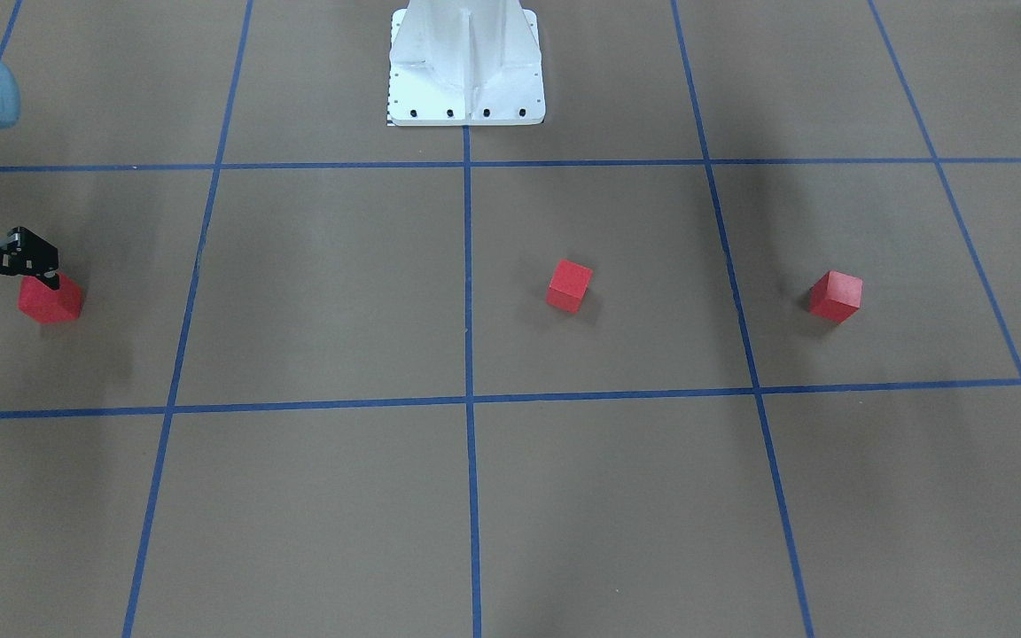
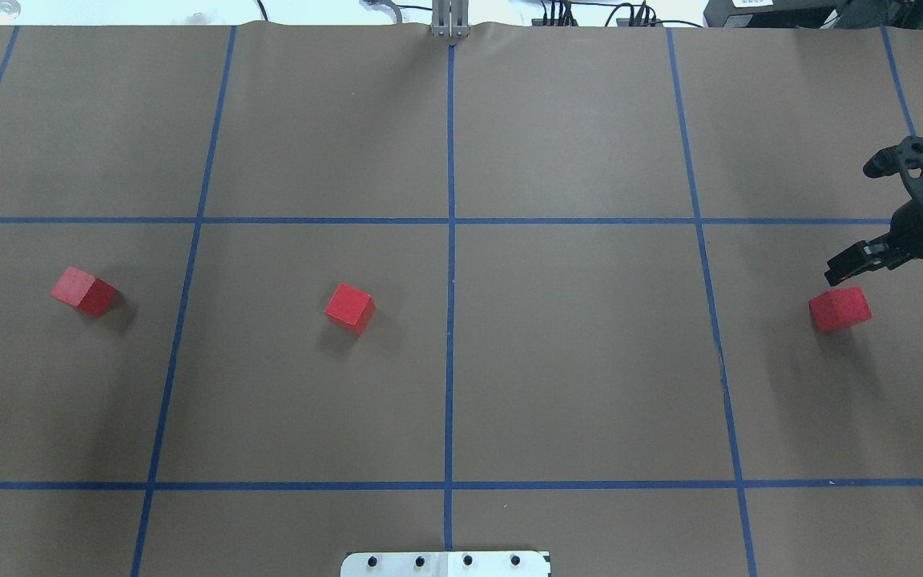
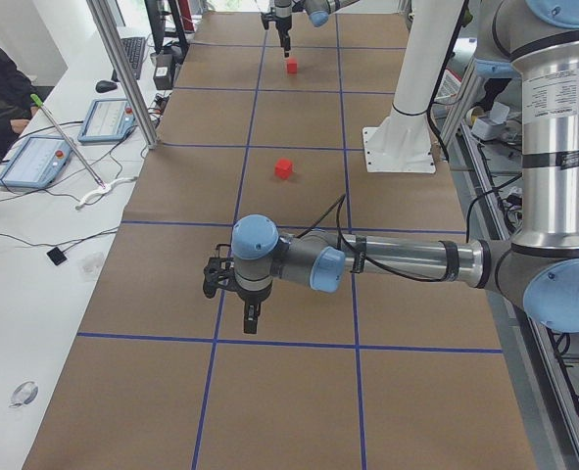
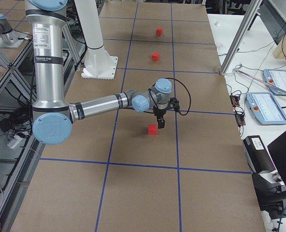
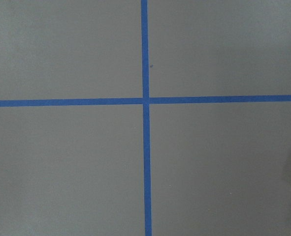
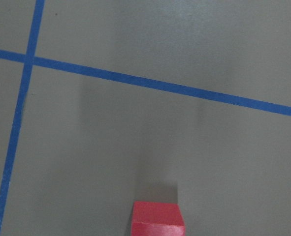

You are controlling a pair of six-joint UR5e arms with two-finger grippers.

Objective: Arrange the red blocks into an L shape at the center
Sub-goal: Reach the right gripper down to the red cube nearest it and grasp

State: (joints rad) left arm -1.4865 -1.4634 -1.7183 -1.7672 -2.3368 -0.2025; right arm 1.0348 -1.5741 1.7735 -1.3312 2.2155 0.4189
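Note:
Three red blocks lie apart on the brown floor: one at the left (image 2: 83,291), one just left of the middle line (image 2: 349,308), one at the far right (image 2: 840,309). The center (image 2: 450,320), on the middle blue tape line, holds no block. My right gripper (image 2: 852,220) hangs open just beyond the right block (image 1: 50,299), with nothing between its fingers. The right wrist view shows that block (image 6: 157,223) at its bottom edge. My left gripper (image 3: 250,315) shows only in the exterior left view, pointing down over the floor; I cannot tell whether it is open or shut.
The white pedestal base (image 1: 466,80) stands at the robot's side of the middle line. Thin blue tape lines (image 5: 145,101) split the floor into large squares. Tablets (image 3: 34,162) and cables lie on the white bench beyond the floor's far edge.

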